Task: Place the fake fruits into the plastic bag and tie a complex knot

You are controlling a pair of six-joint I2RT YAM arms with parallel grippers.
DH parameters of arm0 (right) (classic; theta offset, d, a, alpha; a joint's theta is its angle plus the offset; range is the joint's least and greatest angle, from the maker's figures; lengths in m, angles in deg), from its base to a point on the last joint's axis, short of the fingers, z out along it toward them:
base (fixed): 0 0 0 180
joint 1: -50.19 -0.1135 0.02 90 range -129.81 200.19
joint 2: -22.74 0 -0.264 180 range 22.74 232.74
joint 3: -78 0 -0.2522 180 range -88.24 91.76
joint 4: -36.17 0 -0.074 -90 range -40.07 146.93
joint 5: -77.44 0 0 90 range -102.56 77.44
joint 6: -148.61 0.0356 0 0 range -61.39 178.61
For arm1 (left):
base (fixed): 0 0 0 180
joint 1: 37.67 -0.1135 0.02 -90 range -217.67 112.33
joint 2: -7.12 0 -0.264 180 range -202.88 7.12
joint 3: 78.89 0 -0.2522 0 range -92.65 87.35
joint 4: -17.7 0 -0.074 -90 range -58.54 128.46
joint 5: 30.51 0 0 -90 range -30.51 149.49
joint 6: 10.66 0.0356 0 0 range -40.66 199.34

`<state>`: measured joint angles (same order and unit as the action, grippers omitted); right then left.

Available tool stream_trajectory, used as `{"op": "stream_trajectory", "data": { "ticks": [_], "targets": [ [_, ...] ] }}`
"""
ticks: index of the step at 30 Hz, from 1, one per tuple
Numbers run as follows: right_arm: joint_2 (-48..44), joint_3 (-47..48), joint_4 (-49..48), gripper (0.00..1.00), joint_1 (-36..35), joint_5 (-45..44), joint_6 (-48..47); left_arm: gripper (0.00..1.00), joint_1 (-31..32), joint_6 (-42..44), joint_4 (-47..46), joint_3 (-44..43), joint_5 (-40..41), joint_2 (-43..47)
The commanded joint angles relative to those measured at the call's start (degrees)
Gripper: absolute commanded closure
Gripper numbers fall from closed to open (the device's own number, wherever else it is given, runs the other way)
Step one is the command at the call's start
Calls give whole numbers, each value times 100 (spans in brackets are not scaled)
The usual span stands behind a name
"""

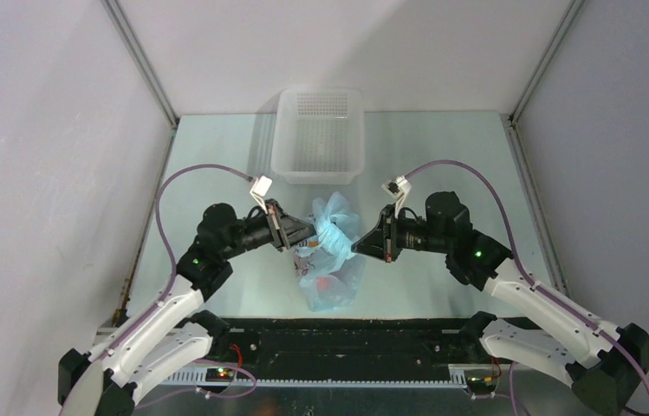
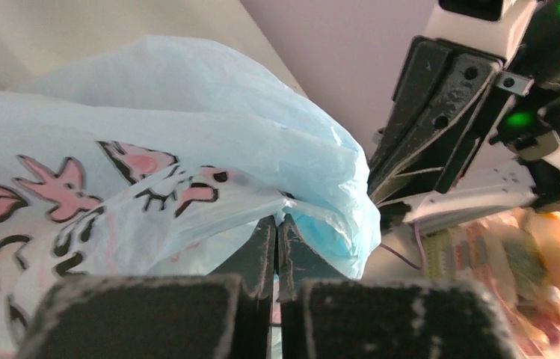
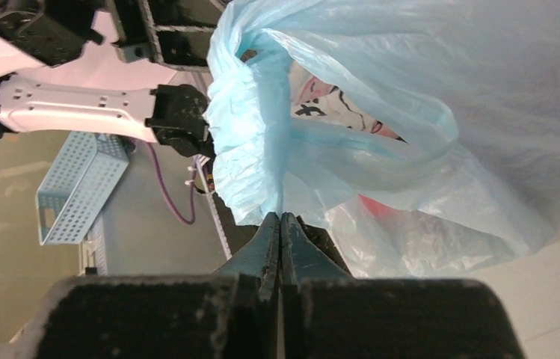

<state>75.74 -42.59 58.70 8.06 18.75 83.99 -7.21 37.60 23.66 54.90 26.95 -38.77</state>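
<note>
Table [image 1: 442, 165]: pale grey-green top, enclosed by walls at left, right and far side; white perforated basket [image 1: 318, 172] set at the far edge, centre; light-blue printed plastic bag [image 1: 342, 290] rested mid-table, near the basket; red fruit [image 1: 325, 282] seen through its lower part.

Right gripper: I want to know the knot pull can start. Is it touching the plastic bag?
Touching. In the right wrist view the right gripper is shut, its tips pinching a fold of the plastic bag.
</note>
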Motion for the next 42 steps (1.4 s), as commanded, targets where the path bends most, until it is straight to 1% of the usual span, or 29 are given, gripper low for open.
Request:
{"op": "stream_trajectory", "data": {
  "ticks": [1,2,3,4,5,6,9,12,14,17,18,20,22,24,25,26,27,28,29,30,31,32,34,38,42],
  "targets": [
    [-98,19,140,100,34,-886,-192,100,-151,514,523,-487,915,392],
    [-123,16,337,100,32,-1112,-214,100,-191,706,950,-626,1458,505],
    [-153,15,433,100,32,-1563,-238,100,-199,796,1146,-703,1762,547],
    [-156,15,643,100,26,-1762,-261,100,-203,958,1515,-827,2320,592],
    [-133,14,850,100,15,-2141,-270,100,-205,1032,1661,-866,2585,604],
    [-106,14,957,100,0,-2297,-284,100,-206,1162,1808,-879,3116,613],
    [107,-40,1303,100,-198,-2995,-254,100,-211,1498,1909,-831,3667,582],
    [273,-117,1521,100,-390,-3853,-83,100,-207,1823,2209,-805,4583,497],
    [371,-175,1627,100,-531,-4165,1,100,-214,2023,2317,-723,5099,475],
    [529,-307,1733,100,-572,-4330,168,100,-210,2061,2670,-732,5522,365],
    [559,-369,1733,100,-576,-4336,190,100,-213,2054,2766,-775,5774,341],
    [603,-451,1706,100,-593,-4265,217,100,-215,2043,2937,-813,5940,342],
    [566,-470,1641,100,-602,-4093,180,100,-216,2004,2868,-747,5727,500],
    [494,-477,1496,100,-604,-3832,104,100,-216,1879,2617,-604,5094,748],
    [476,-477,1368,100,-608,-3737,58,98,-216,1673,2441,-506,4689,922],
    [440,-471,1304,100,-609,-3561,47,85,-216,1517,2375,-463,4503,1006],
    [418,-475,1191,100,-606,-3496,70,75,-220,1158,2266,-374,4227,1155],
    [393,-473,1141,100,-611,-3374,93,53,-218,974,2199,-322,4092,1224],
    [386,-471,1051,100,-607,-3323,141,43,-216,610,2068,-178,3894,1359],
    [380,-476,971,100,-607,-3229,183,27,-216,213,1999,-102,3837,1423],
    [379,-473,935,100,-611,-3211,198,21,-222,40,1862,101,3786,1534],
    [385,-470,874,100,-612,-3120,211,9,-224,-259,1670,218,3766,1585],
    [394,-469,795,100,-611,-3000,227,2,-229,-631,1250,560,3679,1694],
    [393,-469,741,100,-622,-2916,252,1,-246,-1262,295,1098,3312,1515],
    [328,-474,731,100,-655,-2818,212,1,-249,-1323,109,1153,3400,1181]
  ]
}}
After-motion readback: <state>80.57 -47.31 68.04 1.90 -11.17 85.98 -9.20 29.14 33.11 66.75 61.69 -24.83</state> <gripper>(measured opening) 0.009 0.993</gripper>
